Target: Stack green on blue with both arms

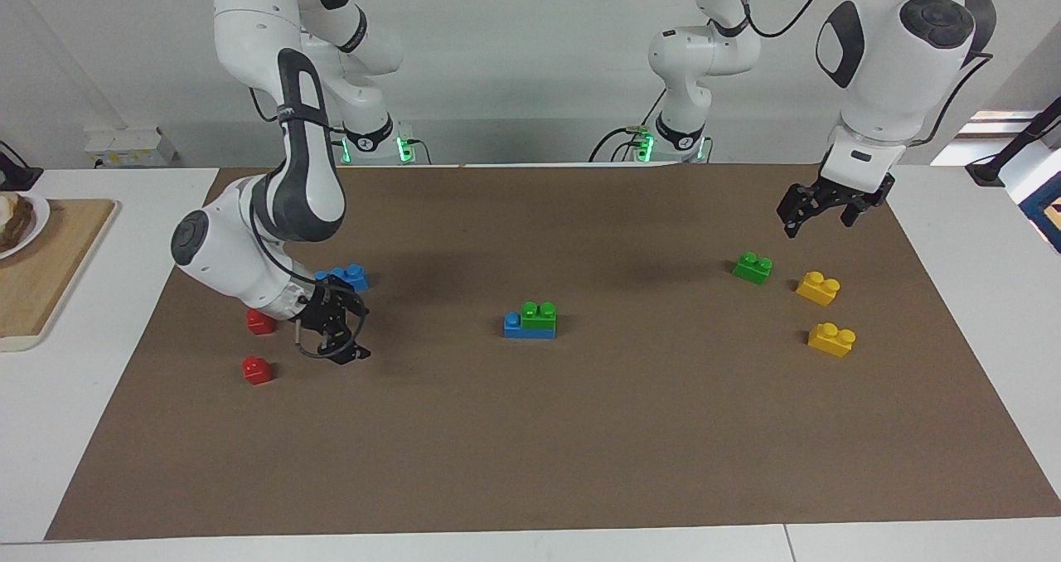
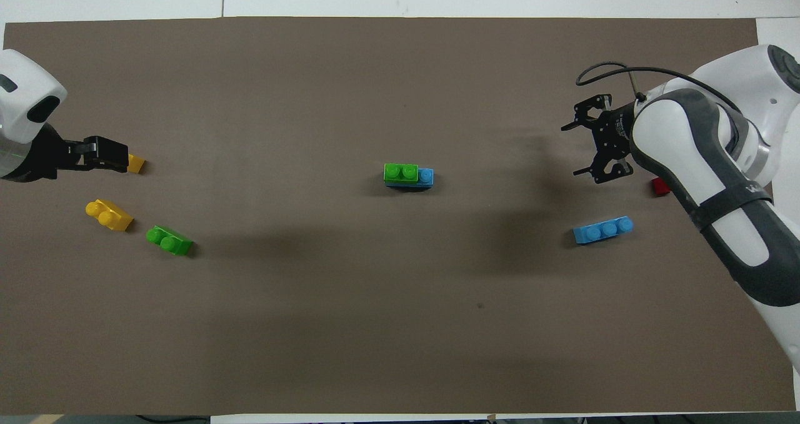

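No text, label, brand, number or sign can be read anywhere in either view. A few small marks sit on the dark band of the right arm (image 2: 744,192), but they are too small to make out as letters.
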